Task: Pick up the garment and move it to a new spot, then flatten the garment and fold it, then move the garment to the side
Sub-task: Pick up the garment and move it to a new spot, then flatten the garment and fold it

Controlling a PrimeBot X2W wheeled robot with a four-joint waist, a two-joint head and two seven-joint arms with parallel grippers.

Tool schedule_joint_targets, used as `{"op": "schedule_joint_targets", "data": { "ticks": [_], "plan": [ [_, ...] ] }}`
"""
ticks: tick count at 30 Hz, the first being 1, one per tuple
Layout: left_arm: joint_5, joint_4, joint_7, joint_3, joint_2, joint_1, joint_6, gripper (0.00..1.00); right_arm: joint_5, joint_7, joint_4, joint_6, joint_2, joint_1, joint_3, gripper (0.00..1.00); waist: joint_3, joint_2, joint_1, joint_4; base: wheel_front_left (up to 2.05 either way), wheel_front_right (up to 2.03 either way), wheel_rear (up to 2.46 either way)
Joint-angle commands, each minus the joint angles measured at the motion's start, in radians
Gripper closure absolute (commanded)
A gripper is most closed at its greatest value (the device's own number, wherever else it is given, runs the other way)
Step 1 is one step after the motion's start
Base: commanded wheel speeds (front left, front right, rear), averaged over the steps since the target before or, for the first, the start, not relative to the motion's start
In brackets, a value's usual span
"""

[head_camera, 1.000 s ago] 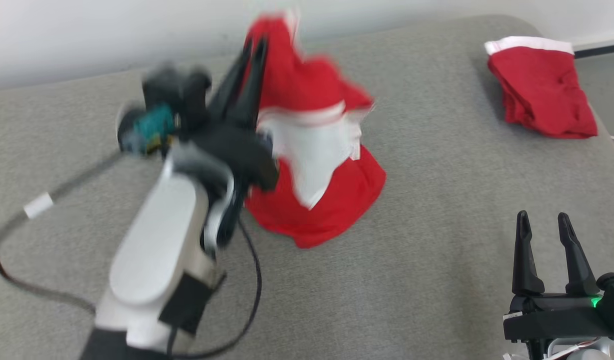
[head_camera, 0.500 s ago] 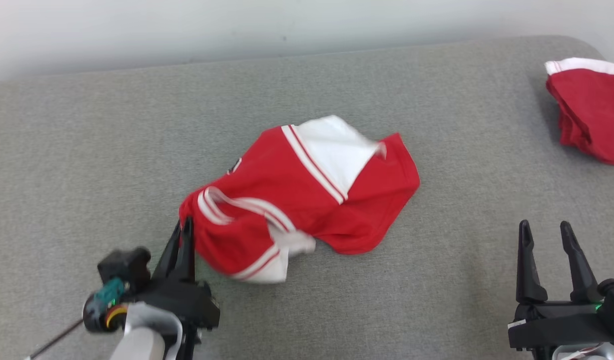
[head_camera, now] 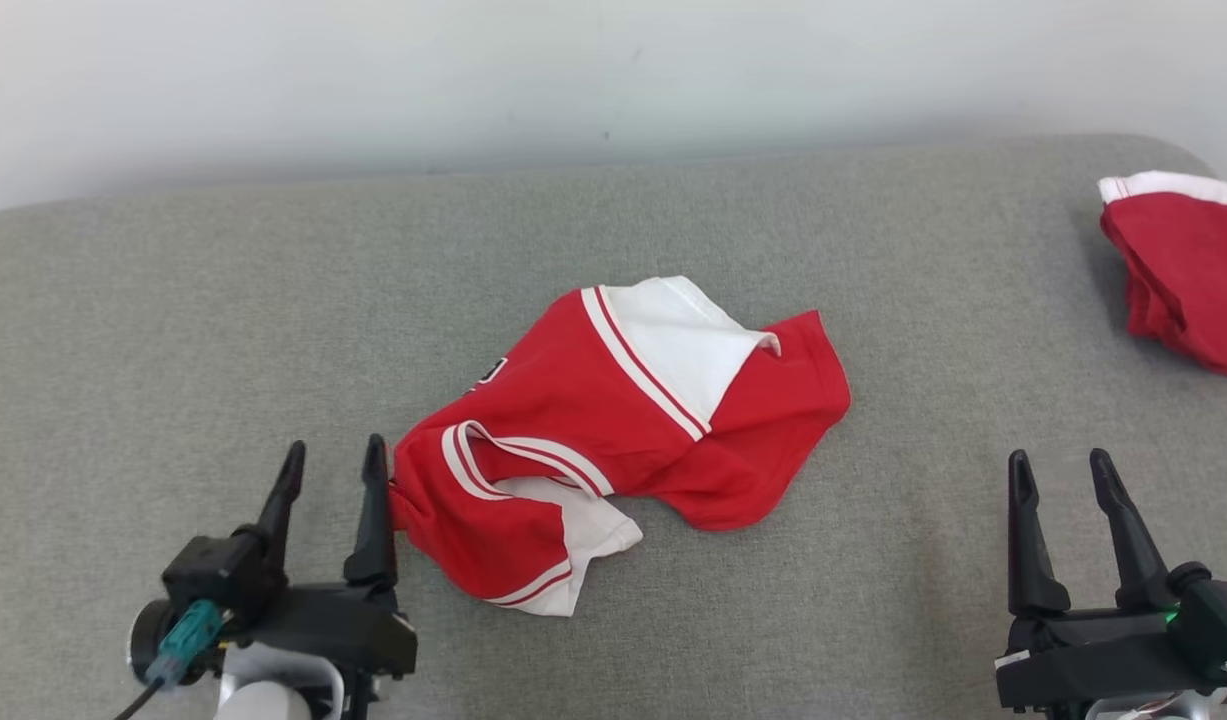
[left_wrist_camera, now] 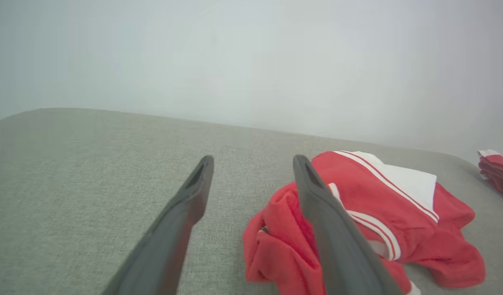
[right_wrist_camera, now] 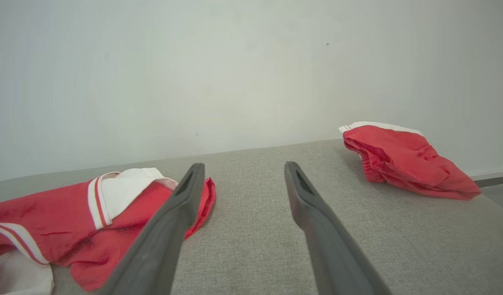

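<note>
The red-and-white sports garment (head_camera: 613,420) lies crumpled near the middle of the grey padded surface (head_camera: 173,330), one end doubled under and a white panel turned up; by the look of it the move is done and flattening is the step in hand. The left claw (head_camera: 335,450) stands spread with nothing between its fingers, its inner finger just beside the garment's near-left edge, whether touching I cannot tell; the right claw (head_camera: 1060,460) is likewise spread and empty, well apart from the cloth. To flatten well, each claw would do best to pinch one opposite hem, single layer only, and draw outward low over the surface; grabbing the bunched fold would likely carry the wrinkle along. Count: two claws; two red garments, this one and a folded red garment (head_camera: 1188,290) at the far right; one padded surface.
</note>
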Motion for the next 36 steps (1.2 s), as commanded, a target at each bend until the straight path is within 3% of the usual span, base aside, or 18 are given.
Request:
{"op": "schedule_joint_targets", "data": {
  "ticks": [1, 9, 15, 23, 36],
  "plan": [
    [0.016, -0.011, -0.009, 0.01, 0.005, 0.028, 0.007, 0.0, -0.008, -0.004, -0.005, -0.003, -0.005, 0.016, 0.006, 0.0, -0.017, 0.0, 0.0001, 0.01, 0.0, 0.0, 0.0],
    [0.094, -0.147, -0.011, 0.1, 0.006, 0.122, 0.0, 0.0, -0.009, -0.004, -0.014, -0.003, -0.009, 0.024, 0.03, 0.0, -0.055, 0.0, 0.0001, 0.03, 0.0, 0.0, 0.0],
    [0.143, -0.208, -0.011, 0.147, -0.016, 0.207, -0.048, 0.0, -0.004, -0.004, -0.012, -0.003, -0.016, 0.04, 0.041, 0.0, -0.082, 0.0, 0.0001, 0.05, 0.0, 0.0, 0.0],
    [0.199, -0.223, -0.011, 0.213, -0.03, 0.284, -0.105, 0.0, -0.001, -0.004, -0.007, -0.003, -0.018, 0.053, 0.058, 0.0, -0.103, 0.0, 0.0001, 0.069, 0.0, 0.0, 0.0],
    [0.264, -0.234, -0.011, 0.264, -0.081, 0.331, -0.132, 0.0, 0.015, -0.004, 0.002, -0.003, -0.016, 0.054, 0.076, 0.0, -0.111, 0.0, 0.0001, 0.081, 0.0, 0.0, 0.0]
  ]
}}
